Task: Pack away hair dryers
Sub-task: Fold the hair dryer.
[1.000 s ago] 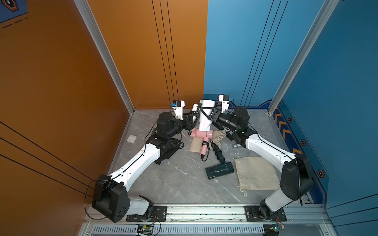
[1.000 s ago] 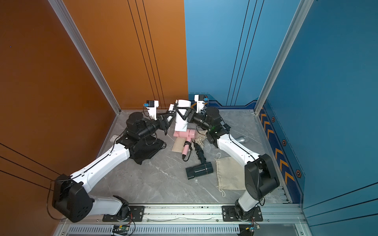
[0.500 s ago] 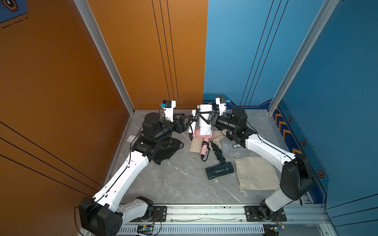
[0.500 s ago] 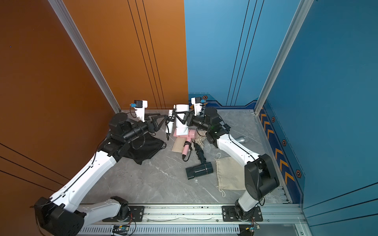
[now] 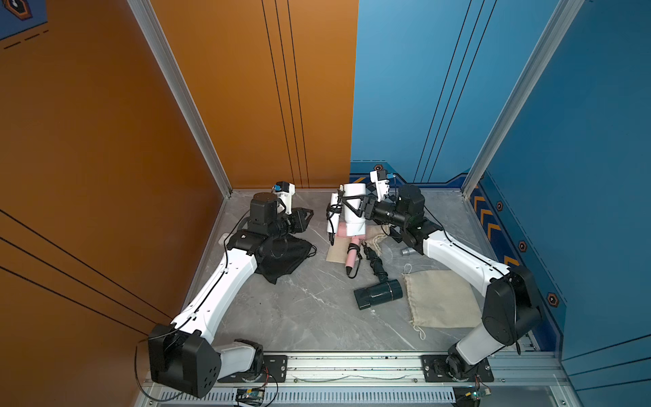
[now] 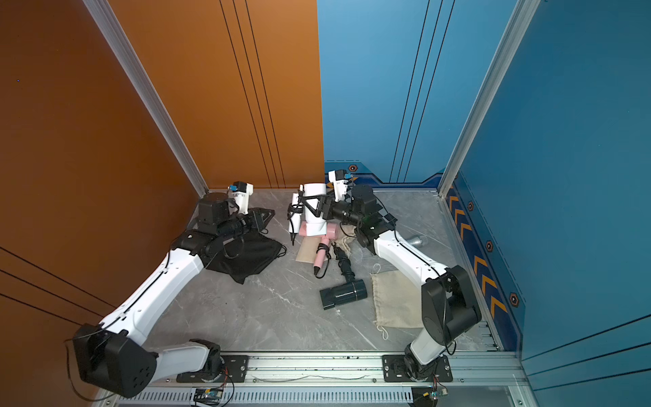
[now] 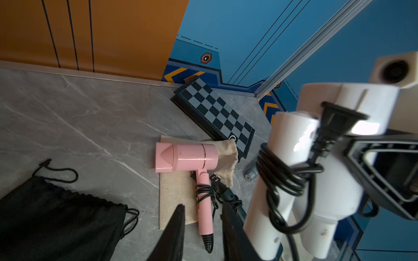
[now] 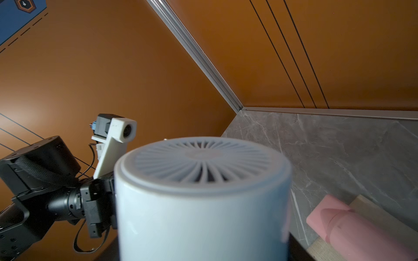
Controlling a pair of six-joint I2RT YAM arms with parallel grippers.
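Note:
My right gripper (image 5: 349, 208) is shut on the barrel of the white hair dryer (image 5: 354, 211) and holds it upright above the floor. Its folded handle and bundled black cord (image 5: 332, 218) hang beside it. In the right wrist view the dryer's grille (image 8: 203, 158) and barrel fill the lower middle of the frame and hide the jaws. My left gripper (image 5: 307, 215) hovers over a black drawstring bag (image 5: 285, 255), apart from the dryer, open with a narrow gap (image 7: 203, 206) and nothing in it. The pink hair dryer (image 5: 352, 248) lies on a beige bag (image 5: 334, 252). The dark hair dryer (image 5: 378, 294) lies nearer the front.
A second beige drawstring bag (image 5: 442, 303) lies flat at the right, beside the right arm. A silver microphone (image 5: 408, 251) rests by that arm's forearm. A checkerboard panel (image 7: 214, 113) lies against the back wall. Orange and blue walls close in the floor.
My left arm has drawn back leftward from the white hair dryer to above the black bag, and its jaws have narrowed. The right gripper still holds the dryer in the same place.

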